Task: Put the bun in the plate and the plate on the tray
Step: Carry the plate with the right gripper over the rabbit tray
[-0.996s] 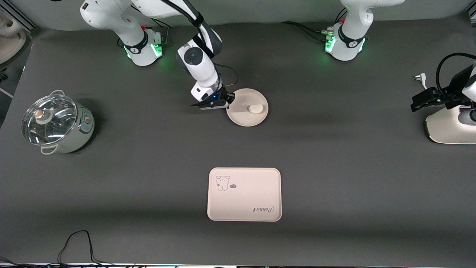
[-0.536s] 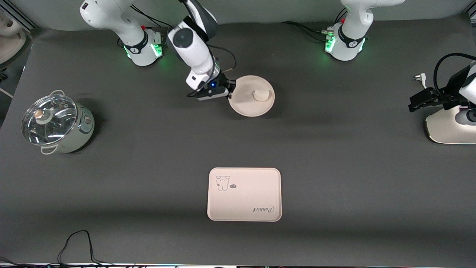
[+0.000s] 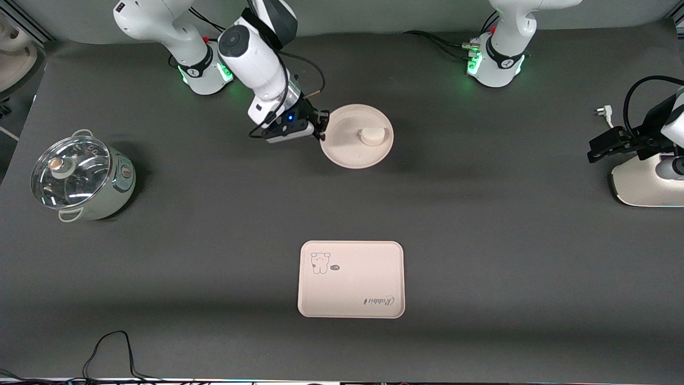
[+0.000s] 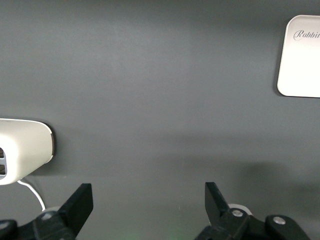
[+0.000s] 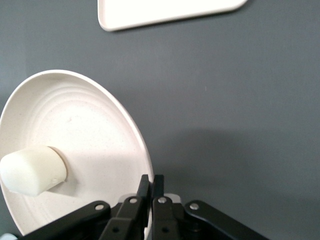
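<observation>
My right gripper (image 3: 322, 130) (image 5: 151, 187) is shut on the rim of the round cream plate (image 3: 350, 149) (image 5: 95, 135) and holds it lifted above the table, between the robot bases and the tray. The cream-white bun (image 3: 372, 136) (image 5: 32, 170) lies in the plate, near the side away from the gripper. The rectangular tray (image 3: 351, 279) with the bear drawing and "Rabbit" script lies flat, much nearer to the front camera; its edge shows in the right wrist view (image 5: 165, 12) and a corner in the left wrist view (image 4: 300, 60). My left gripper (image 4: 147, 202) is open and empty at the left arm's end of the table.
A pot with a glass lid (image 3: 80, 176) stands at the right arm's end of the table. A white appliance (image 3: 646, 184) (image 4: 22, 150) with a cable and plug sits at the left arm's end, under my left gripper.
My right gripper has lifted the plate with the bun off the table and drawn it up and toward the right arm's base. The left arm has barely moved.
</observation>
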